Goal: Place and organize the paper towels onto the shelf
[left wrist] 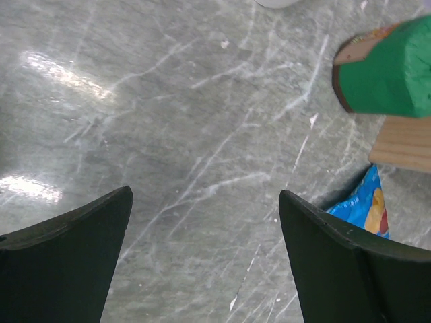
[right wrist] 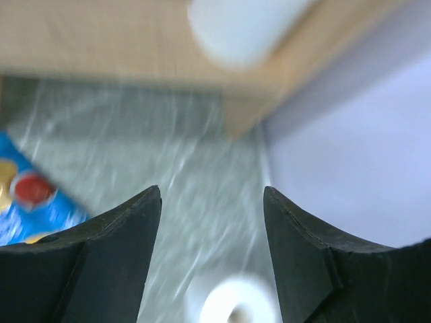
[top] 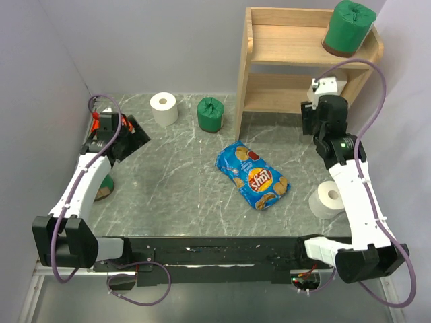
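The wooden shelf (top: 279, 54) stands at the back right with a green roll (top: 348, 27) on its top tier. A white roll (top: 163, 108) and a green roll (top: 210, 114) stand on the table left of it. Another white roll (top: 328, 199) stands by the right arm, and a green roll (top: 104, 190) is half hidden under the left arm. My left gripper (top: 137, 134) is open and empty above bare table (left wrist: 205, 195). My right gripper (top: 311, 123) is open and empty in front of the lower tier (right wrist: 212, 192). A blurred white roll (right wrist: 242, 27) lies on the shelf (right wrist: 101, 40).
A blue chip bag (top: 252, 176) lies mid-table, right of centre. Grey walls close the left, back and right sides. In the left wrist view the green roll (left wrist: 390, 67), a shelf foot (left wrist: 404, 151) and the bag's corner (left wrist: 367, 208) show at right.
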